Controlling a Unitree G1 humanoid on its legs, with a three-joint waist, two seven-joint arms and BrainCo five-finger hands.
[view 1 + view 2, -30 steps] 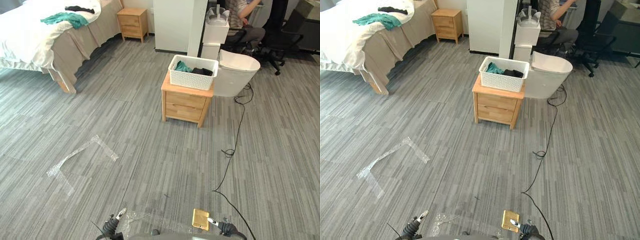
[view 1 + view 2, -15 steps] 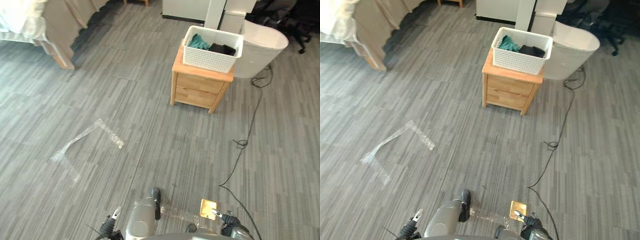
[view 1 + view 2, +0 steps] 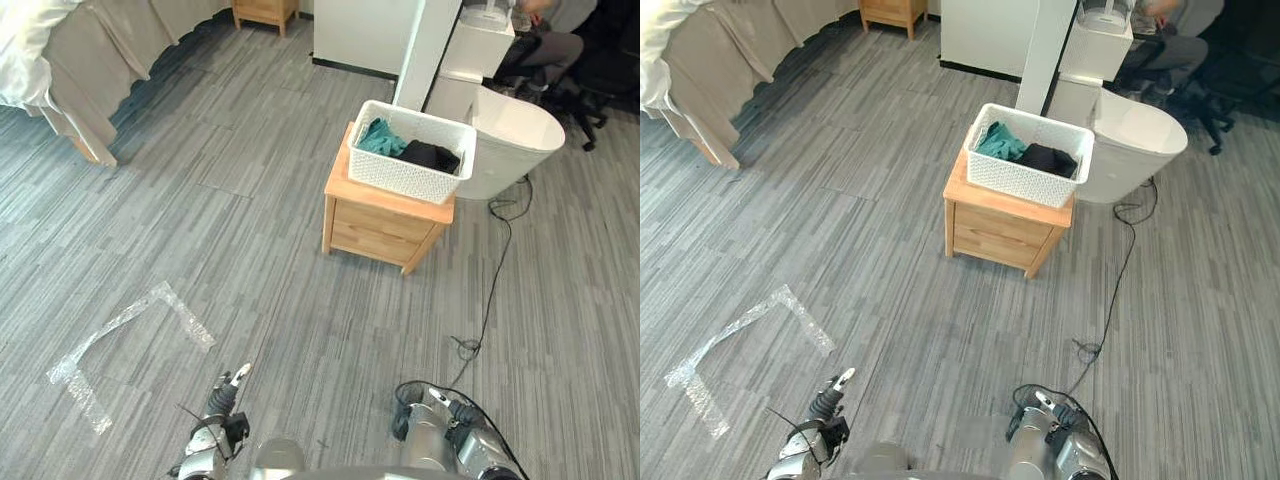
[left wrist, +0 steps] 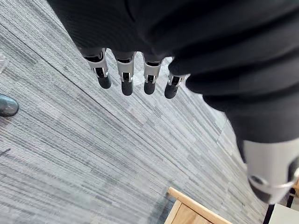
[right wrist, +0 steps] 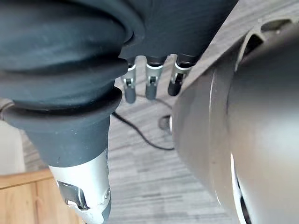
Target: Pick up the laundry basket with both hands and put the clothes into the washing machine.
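Observation:
A white laundry basket (image 3: 410,152) stands on a wooden nightstand (image 3: 378,222) ahead of me, a few steps away. A teal cloth (image 3: 380,136) and a black cloth (image 3: 431,155) lie inside it. Right behind the nightstand is a white rounded toilet (image 3: 513,140). My left hand (image 4: 126,77) hangs over the grey floor with straight fingers, holding nothing. My right hand (image 5: 150,83) also hangs down with straight fingers and is empty. Both hands are far from the basket.
A bed (image 3: 70,60) fills the far left, with a second nightstand (image 3: 264,10) beyond it. A white pillar (image 3: 425,50) rises behind the basket. A person sits on an office chair (image 3: 590,70) at the far right. Clear tape marks (image 3: 120,335) lie on the floor.
The whole view has shifted as the camera moved; the nightstand and basket now appear nearer. The basket stays on the nightstand.

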